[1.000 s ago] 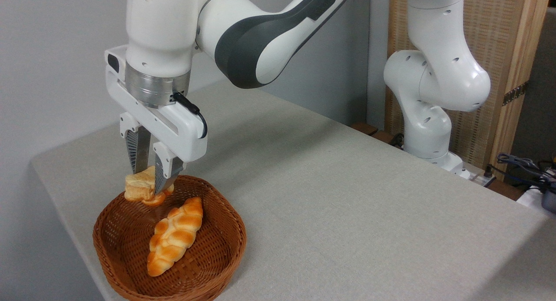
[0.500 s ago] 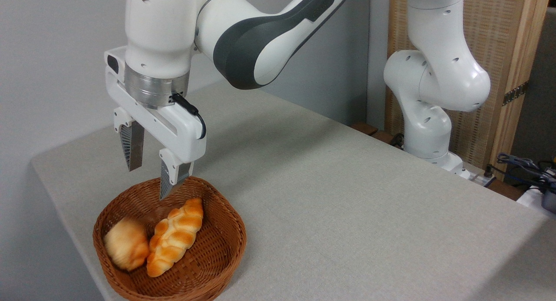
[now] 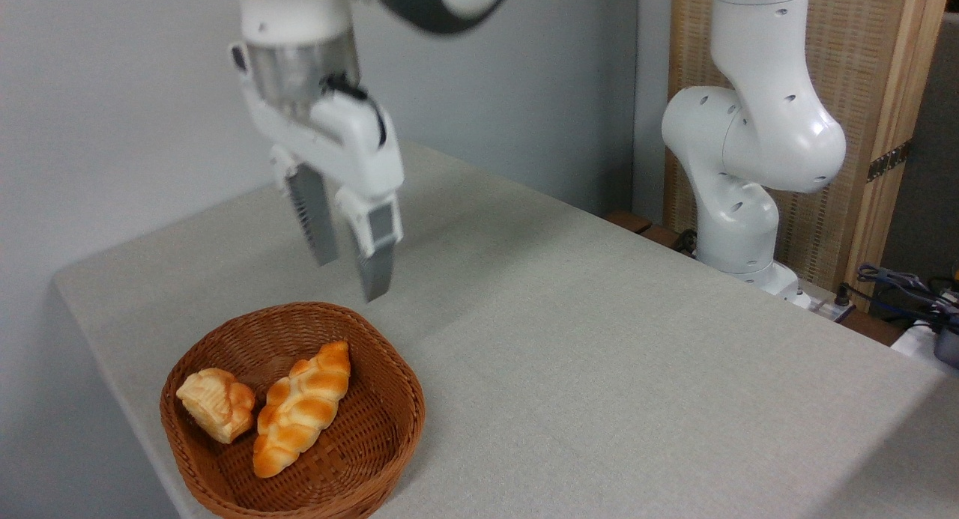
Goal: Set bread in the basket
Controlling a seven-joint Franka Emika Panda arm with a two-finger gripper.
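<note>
Bread point(image 3: 208, 413) lies tipped in the basket point(image 3: 374, 444), well below-left of the hand point(image 3: 351, 272), hovering open, empty.

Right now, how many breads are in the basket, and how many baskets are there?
Small round bun: 1
Long braided loaf: 1
Basket: 1
Total: 3 things, with both breads lying inside the basket.

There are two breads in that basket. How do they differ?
The small bun is short and rounded; the braided loaf is long and plaited. The bun is paler, the loaf glossier and more orange. The bun lies tipped on its side by the left wall; the loaf lies flat across the middle. Both are inside the wicker basket, side by side.
</note>
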